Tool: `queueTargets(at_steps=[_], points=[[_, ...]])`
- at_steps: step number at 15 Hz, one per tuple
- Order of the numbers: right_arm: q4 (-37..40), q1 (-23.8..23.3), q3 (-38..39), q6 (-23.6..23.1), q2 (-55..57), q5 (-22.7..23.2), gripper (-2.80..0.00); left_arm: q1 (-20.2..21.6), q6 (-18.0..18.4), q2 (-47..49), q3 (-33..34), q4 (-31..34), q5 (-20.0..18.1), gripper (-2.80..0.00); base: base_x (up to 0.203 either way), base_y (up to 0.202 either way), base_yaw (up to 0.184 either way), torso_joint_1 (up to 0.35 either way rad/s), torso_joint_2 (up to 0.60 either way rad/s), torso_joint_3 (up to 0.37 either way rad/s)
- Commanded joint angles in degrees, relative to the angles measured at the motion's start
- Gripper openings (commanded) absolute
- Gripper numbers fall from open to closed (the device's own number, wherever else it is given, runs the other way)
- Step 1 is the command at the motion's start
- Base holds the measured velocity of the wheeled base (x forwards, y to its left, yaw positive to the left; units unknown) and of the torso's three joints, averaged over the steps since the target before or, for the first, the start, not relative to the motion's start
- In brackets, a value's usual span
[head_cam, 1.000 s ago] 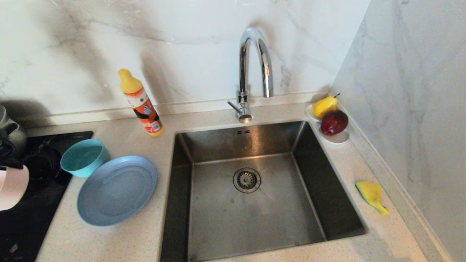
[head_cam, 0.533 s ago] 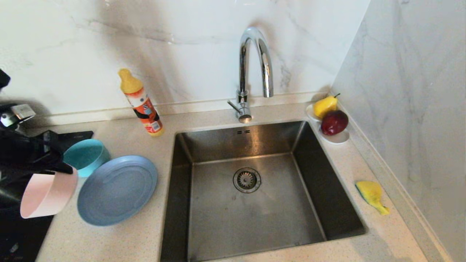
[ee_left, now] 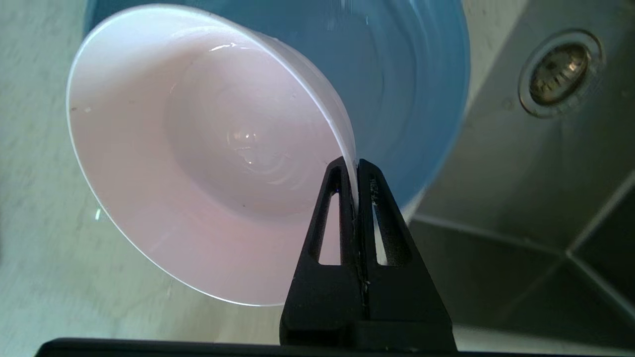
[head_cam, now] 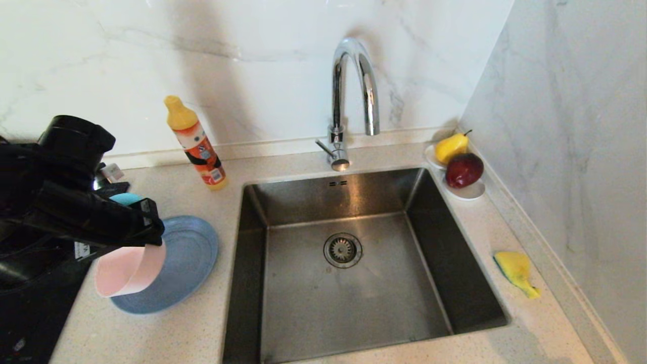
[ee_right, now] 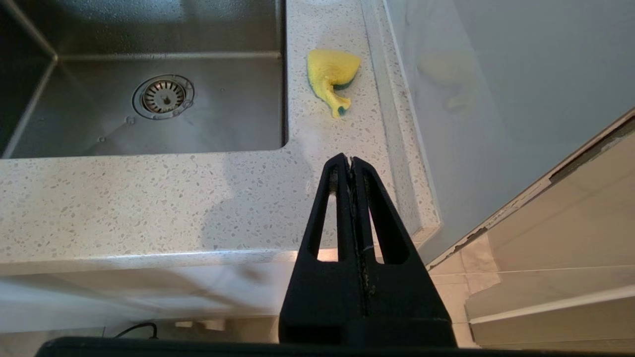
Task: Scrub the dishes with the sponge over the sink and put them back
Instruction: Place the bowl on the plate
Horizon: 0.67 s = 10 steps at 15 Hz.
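Since the earlier frame we've swung the left gripper (ee_left: 349,171) in from the far left; it now hangs over the wide flat grey-blue plate (head_cam: 189,253), fingers pinched tight on the rim of the pale pink bowl (head_cam: 129,270). The small teal bowl (head_cam: 126,198) sits mostly hidden behind the arm. Right gripper (ee_right: 351,166) is parked off the counter edge, fingers closed and empty. The yellow sponge with green face (head_cam: 515,270) lies untouched right of the square stainless-steel sink (head_cam: 354,308). We judge no scrubbing has started; all three dishes remain.
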Motion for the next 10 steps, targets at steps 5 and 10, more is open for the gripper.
queueTargets(at_steps=[5,10], points=[[-0.04,0.02,0.0,-0.04,-0.02,0.0,-2.8,-0.14,-0.43,7.09,-3.29,-3.56,2.55,-2.8,0.0,0.0,0.0,0.0,0.0,0.0],[-0.04,0.02,0.0,-0.02,-0.04,0.0,-2.8,-0.14,-0.35,7.27,-4.54,-3.56,2.82,0.0,0.0,0.0,0.0,0.0,0.0,0.0]])
